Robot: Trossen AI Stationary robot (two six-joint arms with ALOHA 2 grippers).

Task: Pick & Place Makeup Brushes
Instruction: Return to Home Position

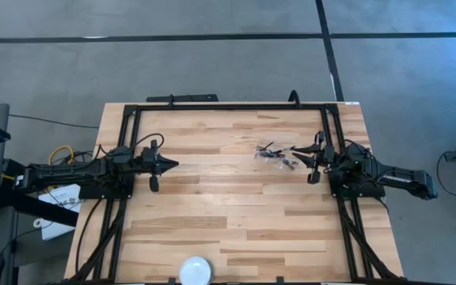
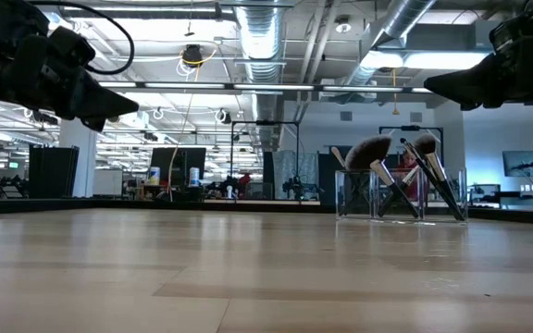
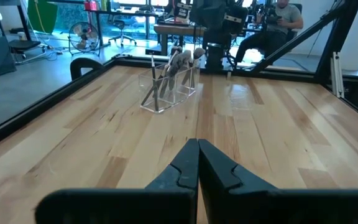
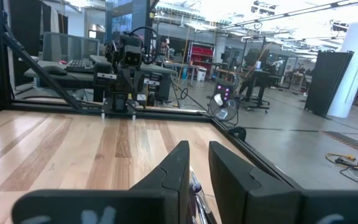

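Note:
The makeup brushes (image 2: 396, 171) stand bristles-up in a clear plastic holder (image 3: 169, 87), leaning against its walls, at the table's far right (image 1: 274, 154). One fluffy brown head (image 2: 370, 151) shows widest. My right gripper (image 1: 295, 150) hovers just right of the holder and above it (image 2: 430, 83). Its fingers are a narrow gap apart (image 4: 199, 155), and a bit of brush shows below through the gap. My left gripper (image 1: 172, 165) is shut (image 3: 197, 155), raised over the table's left part (image 2: 132, 106).
A round white dish (image 1: 195, 271) sits at the table's near edge. Bare wood (image 1: 228, 206) lies between the left arm and the brush holder. A black frame (image 1: 228, 105) runs along the table's far and side edges. A seated person (image 3: 278, 18) shows beyond the table's right side.

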